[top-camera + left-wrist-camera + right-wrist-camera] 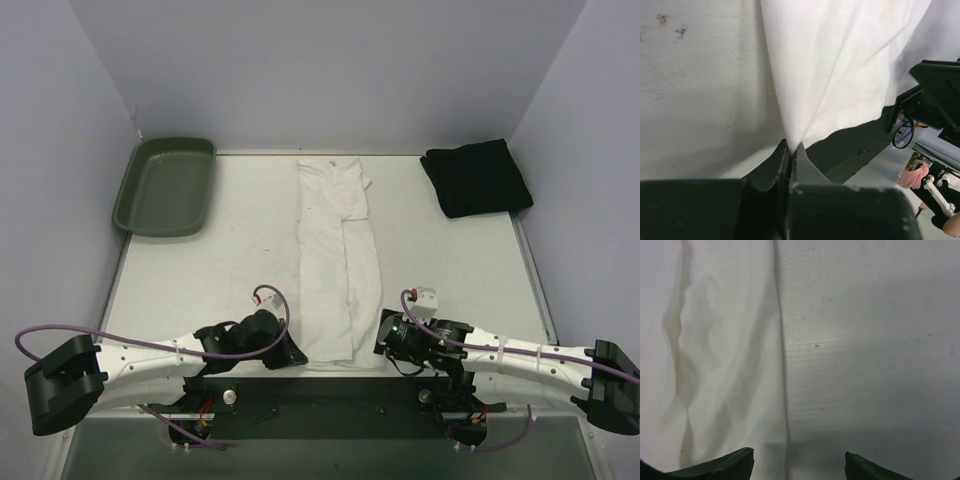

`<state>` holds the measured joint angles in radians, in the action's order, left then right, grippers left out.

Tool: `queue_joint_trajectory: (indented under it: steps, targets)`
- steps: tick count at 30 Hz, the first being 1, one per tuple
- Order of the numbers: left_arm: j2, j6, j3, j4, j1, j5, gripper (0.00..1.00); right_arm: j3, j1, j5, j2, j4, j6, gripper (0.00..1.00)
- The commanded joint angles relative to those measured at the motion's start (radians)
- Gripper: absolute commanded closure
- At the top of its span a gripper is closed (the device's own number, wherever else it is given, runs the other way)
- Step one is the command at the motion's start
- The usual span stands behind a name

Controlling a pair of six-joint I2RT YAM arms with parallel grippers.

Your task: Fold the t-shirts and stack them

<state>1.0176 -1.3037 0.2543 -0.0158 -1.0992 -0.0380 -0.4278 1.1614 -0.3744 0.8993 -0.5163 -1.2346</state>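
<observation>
In the top view the white t-shirt (338,260) lies as a long strip down the middle of the frame, with the black t-shirt (475,178) folded at upper right. The left hand (290,352) and right hand (382,335) sit at the strip's lower corners. The left wrist view shows that hand clenched on the hem, the cloth tenting into it. The right wrist view shows its hand released, straddling the shirt's edge. It should pinch every layer before both lift together, level.
</observation>
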Motion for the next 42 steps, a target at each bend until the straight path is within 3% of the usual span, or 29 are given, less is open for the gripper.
queue_joint_trajectory:
  steps: [1, 15, 31, 34, 35, 42]
  targets:
    - [-0.042, 0.015, -0.02, -0.073, 0.016, 0.03, 1.0, 0.049, 0.037, 0.057, -0.01, 0.071, -0.075, 0.3]
    - [0.006, 0.012, -0.044, -0.007, 0.024, 0.01, 1.0, 0.061, 0.218, 0.065, 0.104, 0.13, -0.25, 0.37]
    - [-0.069, 0.007, -0.067, -0.047, 0.033, 0.015, 1.0, 0.129, 0.222, 0.043, 0.053, 0.122, -0.31, 0.76]
    - [-0.089, 0.009, -0.072, -0.061, 0.033, 0.018, 1.0, 0.129, 0.222, 0.037, 0.059, 0.118, -0.309, 0.91]
    - [-0.096, 0.009, -0.073, -0.064, 0.035, 0.02, 1.0, 0.124, 0.221, 0.035, 0.062, 0.113, -0.309, 1.0]
    - [-0.122, 0.011, -0.078, -0.087, 0.027, 0.016, 1.0, 0.098, 0.25, 0.035, 0.087, 0.093, -0.308, 1.0]
